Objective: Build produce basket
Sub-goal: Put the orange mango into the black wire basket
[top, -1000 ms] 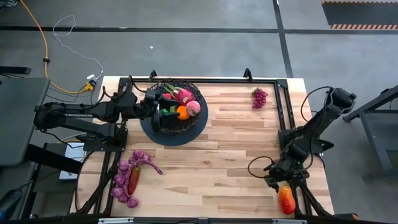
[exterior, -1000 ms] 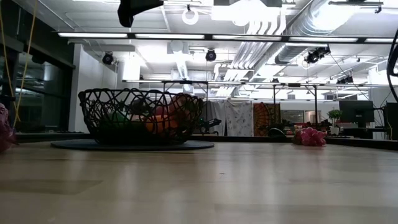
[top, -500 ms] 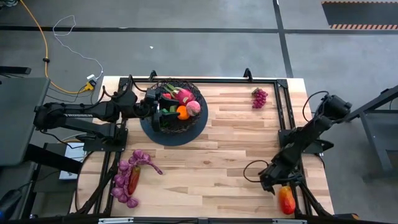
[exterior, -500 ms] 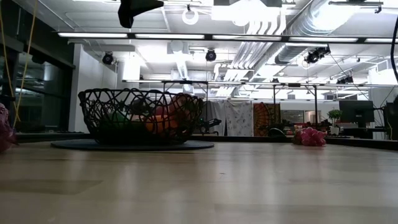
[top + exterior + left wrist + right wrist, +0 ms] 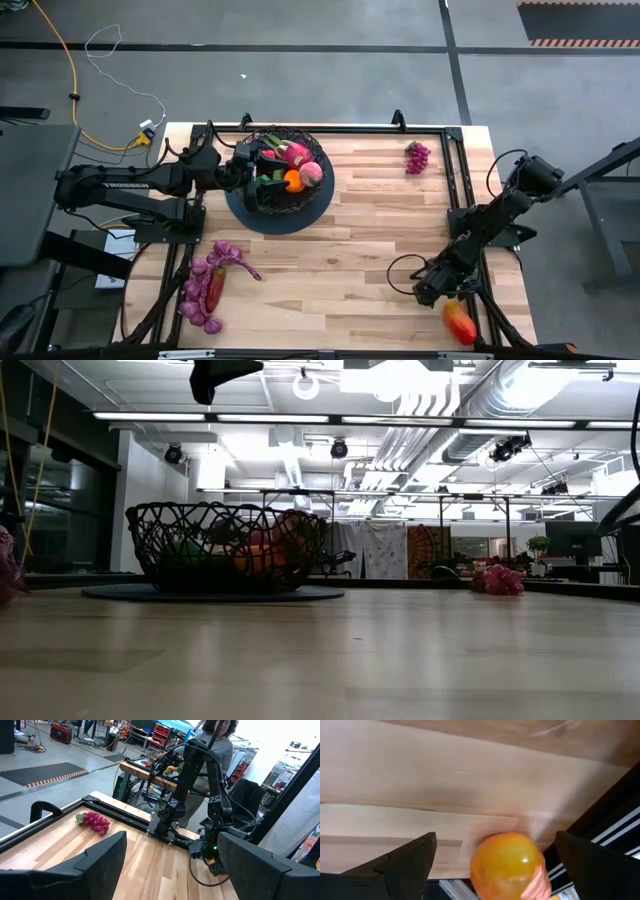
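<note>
Reaching for the mango [image 5: 459,322] with the right gripper [image 5: 428,291], jaws wide open, empty. Next: lower around it, squeeze. Left gripper [image 5: 258,172] over the basket [image 5: 236,205], jaws open, empty.

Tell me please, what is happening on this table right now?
A two-armed robot is filling the round black wire basket with toy produce. The right tool, open, is low at the near right corner of the wooden table, just beside the red-orange toy mango, not yet gripping it. The left tool waits open over the basket. A purple grape bunch lies near the far edge.
</note>
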Controlling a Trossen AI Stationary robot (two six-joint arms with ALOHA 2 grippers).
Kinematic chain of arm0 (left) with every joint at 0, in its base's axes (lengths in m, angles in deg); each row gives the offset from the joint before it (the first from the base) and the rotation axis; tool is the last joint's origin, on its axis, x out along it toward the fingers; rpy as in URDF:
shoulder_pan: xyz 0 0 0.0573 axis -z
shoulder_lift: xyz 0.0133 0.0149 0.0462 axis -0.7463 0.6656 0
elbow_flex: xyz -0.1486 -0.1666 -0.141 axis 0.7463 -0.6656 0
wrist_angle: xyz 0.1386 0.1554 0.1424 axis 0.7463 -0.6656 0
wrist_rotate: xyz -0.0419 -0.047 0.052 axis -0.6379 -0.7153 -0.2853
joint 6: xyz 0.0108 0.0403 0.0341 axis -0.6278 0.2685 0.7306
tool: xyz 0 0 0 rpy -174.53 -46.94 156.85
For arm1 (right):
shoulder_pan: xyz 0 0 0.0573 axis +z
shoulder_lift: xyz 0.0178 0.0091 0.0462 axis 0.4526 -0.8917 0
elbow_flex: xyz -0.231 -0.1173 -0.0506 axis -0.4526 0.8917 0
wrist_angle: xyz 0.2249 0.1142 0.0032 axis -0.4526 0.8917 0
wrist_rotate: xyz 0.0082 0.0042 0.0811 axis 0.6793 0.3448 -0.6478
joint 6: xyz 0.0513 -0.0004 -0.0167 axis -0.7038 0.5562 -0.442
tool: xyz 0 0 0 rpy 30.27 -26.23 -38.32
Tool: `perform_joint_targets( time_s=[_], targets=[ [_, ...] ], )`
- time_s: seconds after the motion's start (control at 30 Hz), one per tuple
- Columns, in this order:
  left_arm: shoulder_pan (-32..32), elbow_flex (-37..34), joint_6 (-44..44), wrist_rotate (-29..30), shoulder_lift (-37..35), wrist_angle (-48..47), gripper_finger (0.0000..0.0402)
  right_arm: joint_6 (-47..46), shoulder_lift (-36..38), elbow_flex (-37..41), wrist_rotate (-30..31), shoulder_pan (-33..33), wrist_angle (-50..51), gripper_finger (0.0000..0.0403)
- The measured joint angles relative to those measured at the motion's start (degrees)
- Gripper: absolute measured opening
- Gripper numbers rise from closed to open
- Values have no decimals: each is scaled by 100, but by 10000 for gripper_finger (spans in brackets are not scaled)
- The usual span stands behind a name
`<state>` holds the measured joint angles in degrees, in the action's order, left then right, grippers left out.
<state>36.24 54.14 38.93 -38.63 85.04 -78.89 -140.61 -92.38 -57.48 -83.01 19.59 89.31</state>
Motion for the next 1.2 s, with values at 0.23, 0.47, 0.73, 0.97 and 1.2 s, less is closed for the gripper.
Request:
perform_joint_targets(
  time_s=[0.23,0.47,0.73,0.97,1.2],
  targets=[
    [0,0,117,28,0,0,303,-16,16,-24,52,-2,61,397],
    [0,0,161,43,0,0,303,16,20,-24,-29,-7,133,397],
    [0,0,161,43,0,0,303,267,20,-28,-201,-9,133,397],
    [0,0,161,43,0,0,303,267,22,-28,-203,-11,133,397],
    [0,0,161,43,0,0,303,269,27,-31,-204,-11,131,397]
  ],
)
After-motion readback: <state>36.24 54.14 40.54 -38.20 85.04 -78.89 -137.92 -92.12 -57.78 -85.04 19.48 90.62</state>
